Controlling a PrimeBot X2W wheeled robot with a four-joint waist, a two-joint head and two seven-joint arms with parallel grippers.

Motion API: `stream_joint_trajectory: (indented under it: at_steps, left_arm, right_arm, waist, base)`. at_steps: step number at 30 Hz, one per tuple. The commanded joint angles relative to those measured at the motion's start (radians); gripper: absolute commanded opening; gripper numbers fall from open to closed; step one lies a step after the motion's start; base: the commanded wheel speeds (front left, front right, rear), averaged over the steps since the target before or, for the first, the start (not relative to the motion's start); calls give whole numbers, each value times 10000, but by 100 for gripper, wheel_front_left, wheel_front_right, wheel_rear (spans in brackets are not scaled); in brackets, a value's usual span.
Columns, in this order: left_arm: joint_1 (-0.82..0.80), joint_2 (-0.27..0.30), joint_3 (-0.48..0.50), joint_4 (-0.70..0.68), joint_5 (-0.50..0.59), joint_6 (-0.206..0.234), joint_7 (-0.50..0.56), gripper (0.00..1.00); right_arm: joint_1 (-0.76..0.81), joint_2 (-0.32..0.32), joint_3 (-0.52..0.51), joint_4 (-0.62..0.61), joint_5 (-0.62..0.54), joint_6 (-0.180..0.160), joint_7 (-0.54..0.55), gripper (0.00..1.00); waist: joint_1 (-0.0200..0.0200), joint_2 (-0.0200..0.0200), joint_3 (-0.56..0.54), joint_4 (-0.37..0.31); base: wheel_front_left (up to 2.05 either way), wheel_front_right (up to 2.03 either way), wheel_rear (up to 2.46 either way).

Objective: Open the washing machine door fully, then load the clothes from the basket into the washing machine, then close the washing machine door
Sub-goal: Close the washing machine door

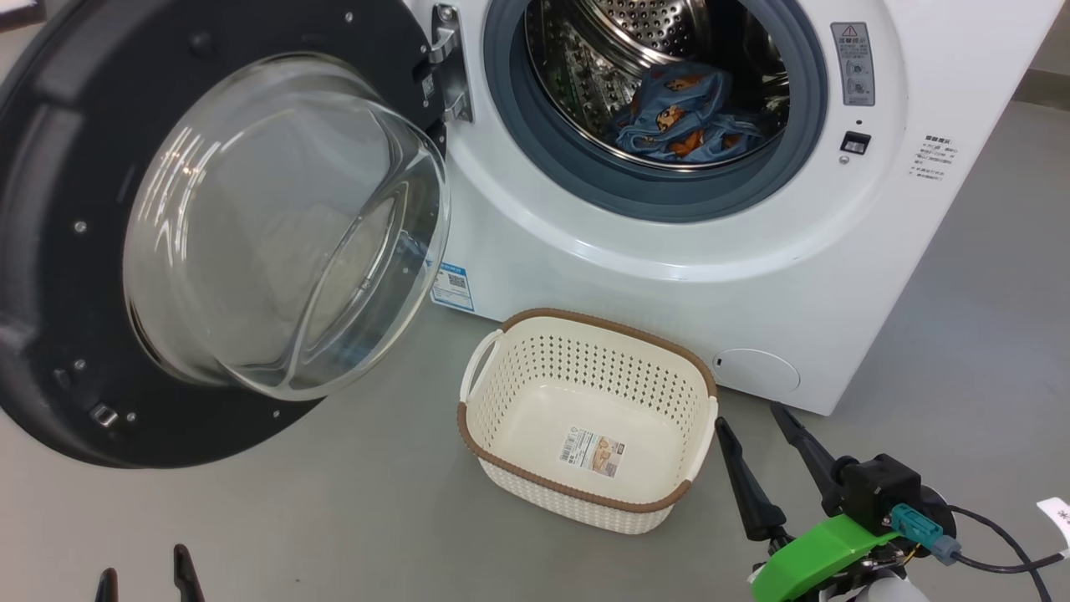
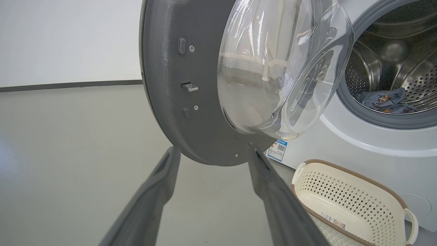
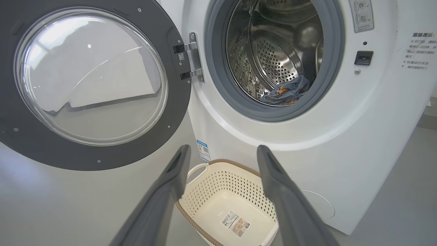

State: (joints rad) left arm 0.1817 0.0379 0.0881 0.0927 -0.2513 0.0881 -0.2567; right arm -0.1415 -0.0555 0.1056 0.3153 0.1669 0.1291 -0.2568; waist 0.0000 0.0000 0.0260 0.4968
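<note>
I find the clothes [image 1: 685, 117] in the washing machine [image 1: 669, 276], the basket [image 1: 577, 368] empty, left gripper [image 1: 142, 568] and right gripper [image 1: 749, 415] jaws spread and empty; closing the washing machine door [image 1: 50, 251] is outstanding.

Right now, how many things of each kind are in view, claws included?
White front-loading washing machine: 1
Round black glass-windowed door, open: 1
Cream perforated plastic basket, empty: 1
Blue bear-print clothes bundle, in the steel drum: 1
Dark two-fingered claws, left claw and right claw, both open: 2
Total: 6

1 ea. washer [image 1: 669, 276], door [image 1: 50, 251], basket [image 1: 585, 328], clothes bundle [image 1: 685, 121]; 2 hands [image 1: 144, 562] [image 1: 748, 415]
</note>
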Motion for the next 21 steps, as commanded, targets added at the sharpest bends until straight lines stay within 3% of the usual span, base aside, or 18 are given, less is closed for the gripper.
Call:
stream_joint_trajectory:
  at_steps: [1, 13, 14, 15, 21]
  left_arm:
    - [-172, 124, 289, -182, -115, 93, -51, 100]
    - [-151, 124, 290, -251, -141, 131, -51, 100]
    - [-140, 124, 271, -232, -117, 106, -51, 44]
    - [-143, 124, 269, -241, -100, 91, -51, 0]
    - [-156, 124, 286, -296, -218, 54, -51, 0]
  right_arm:
    - [-111, 53, 256, -220, -142, 16, -49, 100]
    - [-161, 53, 283, -166, -129, 16, -49, 100]
    - [-163, 53, 282, -165, -125, 16, -49, 100]
    - [-164, 53, 281, -164, -126, 16, -49, 100]
    - [-174, 53, 258, -177, -142, 16, -49, 100]
  waist:
    - [0, 0, 0, 0]
    - [0, 0, 38, -86]
    - [0, 0, 44, -99]
    - [0, 0, 49, -111]
    - [0, 0, 83, -178]
  base:
    - [0, 0, 0]
    - [0, 0, 0]
    - [0, 0, 0]
    - [0, 0, 0]
    - [0, 0, 0]
